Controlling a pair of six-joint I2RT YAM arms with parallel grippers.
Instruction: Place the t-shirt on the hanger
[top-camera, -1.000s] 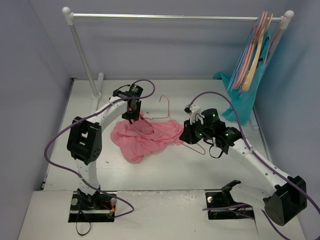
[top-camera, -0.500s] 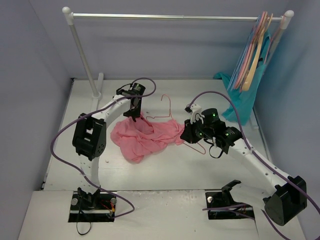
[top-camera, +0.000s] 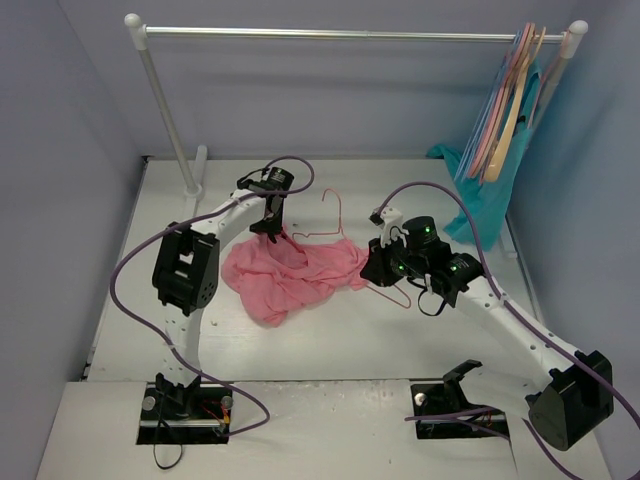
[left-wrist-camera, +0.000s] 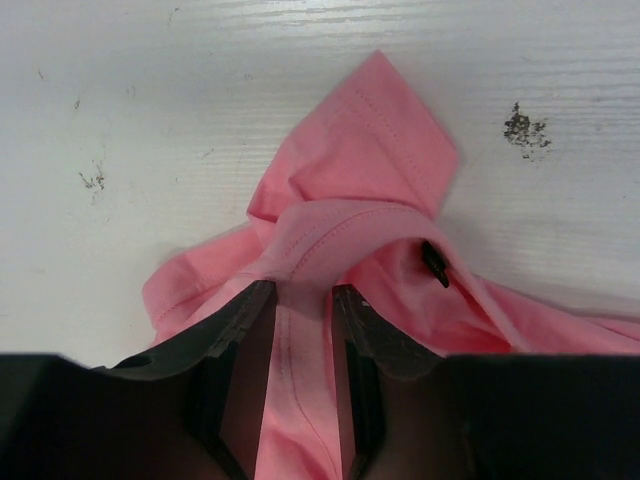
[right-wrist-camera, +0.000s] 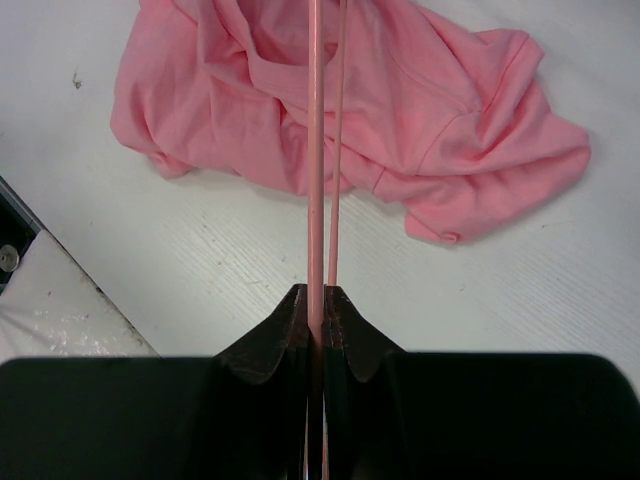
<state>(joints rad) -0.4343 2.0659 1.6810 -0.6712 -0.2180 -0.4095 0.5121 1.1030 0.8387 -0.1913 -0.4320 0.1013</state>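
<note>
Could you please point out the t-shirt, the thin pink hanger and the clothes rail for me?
t-shirt (top-camera: 285, 275): top external view, middle of the crumpled fabric.
hanger (right-wrist-camera: 315, 200): right wrist view, on its straight wire.
clothes rail (top-camera: 350, 35): top external view, middle of the horizontal bar.

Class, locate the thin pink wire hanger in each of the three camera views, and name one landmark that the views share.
Top external: the hanger lies mid-table, hook toward the far side, crossing the t-shirt to the right gripper.
Left wrist: not in view; only t-shirt fabric pinched in the left gripper.
Right wrist: its wire runs up the centre from the right gripper, over the t-shirt.
Shared landmark: the t-shirt.
</note>
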